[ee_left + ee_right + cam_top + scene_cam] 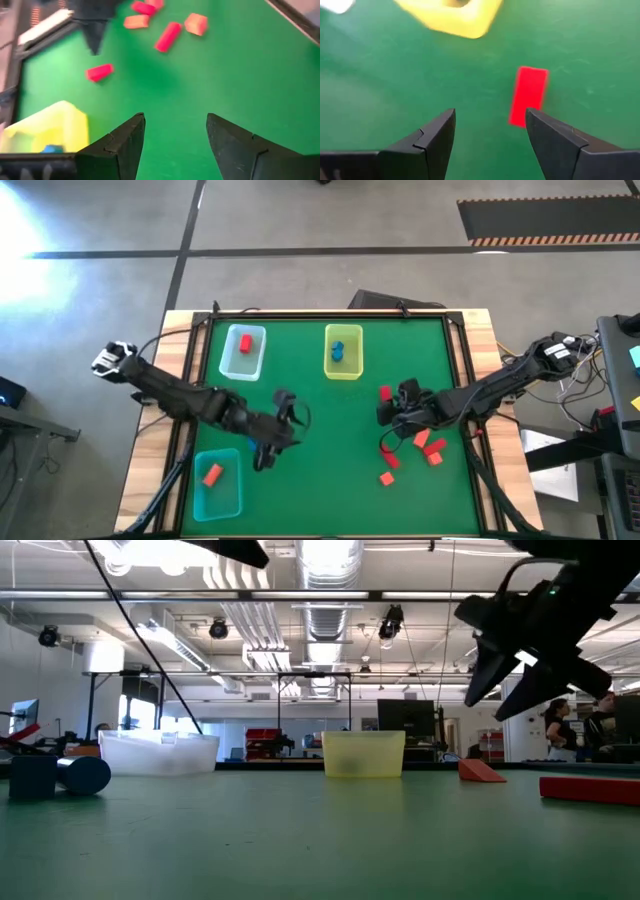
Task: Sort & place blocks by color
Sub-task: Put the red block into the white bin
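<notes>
**Both grippers spread and empty over the green mat**

We see the right gripper [490, 130] with its jaws apart and nothing between them; a flat red bar block [528, 96] lies just past its fingertips, lower centre-right in the right wrist view. In the high view this gripper [392, 408] sits right of centre, the loose red and orange-red blocks [425, 445] scattered just below it. The left gripper [175, 130], jaws likewise apart and empty, hovers over bare matte green felt [330, 480], lower left of centre in the high view [283, 412]. Open mat separates the two arms. Three translucent rectangular trays stand clear: pale blue tray [243, 352] with a red block, yellow-green tray [343, 352] with blue ones, teal tray [218, 483] holding one orange-red block.
</notes>
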Robot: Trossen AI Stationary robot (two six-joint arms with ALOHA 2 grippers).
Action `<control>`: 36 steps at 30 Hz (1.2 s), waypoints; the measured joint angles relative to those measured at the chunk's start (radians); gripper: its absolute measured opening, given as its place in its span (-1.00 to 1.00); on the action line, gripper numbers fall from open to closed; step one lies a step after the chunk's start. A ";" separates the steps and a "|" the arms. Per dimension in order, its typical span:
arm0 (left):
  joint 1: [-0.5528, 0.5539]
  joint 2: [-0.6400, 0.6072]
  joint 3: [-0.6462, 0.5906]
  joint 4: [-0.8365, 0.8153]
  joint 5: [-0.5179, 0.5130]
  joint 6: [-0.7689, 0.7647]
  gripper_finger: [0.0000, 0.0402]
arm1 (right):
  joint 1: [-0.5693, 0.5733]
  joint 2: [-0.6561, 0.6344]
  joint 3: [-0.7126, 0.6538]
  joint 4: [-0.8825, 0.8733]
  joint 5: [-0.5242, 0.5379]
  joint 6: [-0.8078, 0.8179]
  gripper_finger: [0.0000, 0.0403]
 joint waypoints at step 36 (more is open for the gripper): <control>0.036 -0.329 -0.388 0.548 -0.039 -0.023 -0.02 | -0.162 0.412 0.131 -0.078 -0.077 -0.079 0.13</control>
